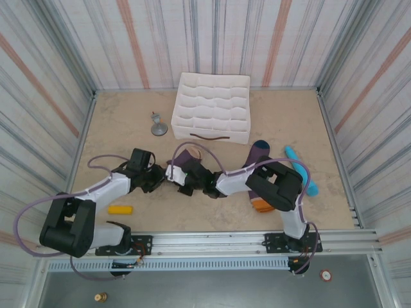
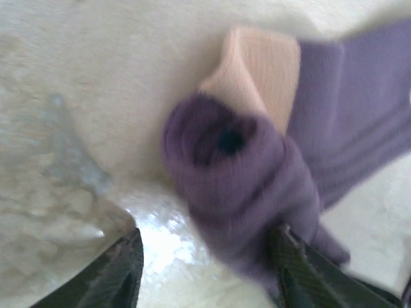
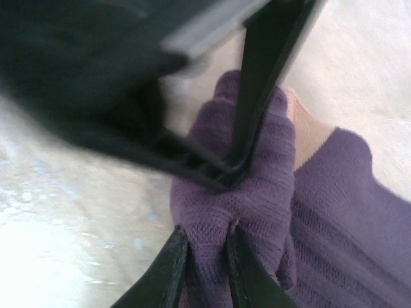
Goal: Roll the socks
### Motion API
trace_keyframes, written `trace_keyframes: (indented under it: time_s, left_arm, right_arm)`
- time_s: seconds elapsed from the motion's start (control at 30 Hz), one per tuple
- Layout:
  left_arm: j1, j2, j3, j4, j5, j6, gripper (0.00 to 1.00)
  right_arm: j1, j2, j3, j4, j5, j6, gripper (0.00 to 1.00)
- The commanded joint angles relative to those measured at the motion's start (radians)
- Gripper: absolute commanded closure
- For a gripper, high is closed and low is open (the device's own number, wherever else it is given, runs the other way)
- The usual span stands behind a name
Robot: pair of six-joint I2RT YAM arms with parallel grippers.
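Right hand [image 3: 205, 256] pinches the rolled sock [image 3: 257, 186], left hand [image 2: 209, 276] spread alongside, organizer [image 1: 212, 106] behind.

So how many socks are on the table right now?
2. One half-rolled sock lies mid-table, pinched by the right gripper. The flat sock lies further right, partly under the right arm; others could be hidden beneath the arms.

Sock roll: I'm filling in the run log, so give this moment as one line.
right end effector: shut on purple sock roll | left end effector: open near it | second sock: unrolled
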Motion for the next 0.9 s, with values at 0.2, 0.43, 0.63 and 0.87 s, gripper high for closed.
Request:
trace_keyframes:
  time_s: [0.2, 0.43, 0.63, 0.87]
  left_arm:
    - [0.02, -0.197, -0.061, -0.009, 0.066, -0.005, 0.24]
    - [0.05, -0.24, -0.087, -0.003, 0.073, -0.011, 0.24]
    - [0.05, -0.212, -0.101, 0.037, 0.093, -0.023, 0.24]
    - [0.05, -0.189, -0.116, 0.076, 0.102, -0.032, 0.24]
  right_arm:
    - [-0.134, 0.079, 0.051, -0.371, -0.222, 0.144, 0.98]
    - [-0.194, 0.096, 0.089, -0.404, -0.382, 0.225, 0.98]
    - [-0.289, 0.138, 0.168, -0.466, -0.632, 0.346, 0.96]
    - [-0.387, 0.233, 0.258, -0.462, -0.895, 0.566, 0.98]
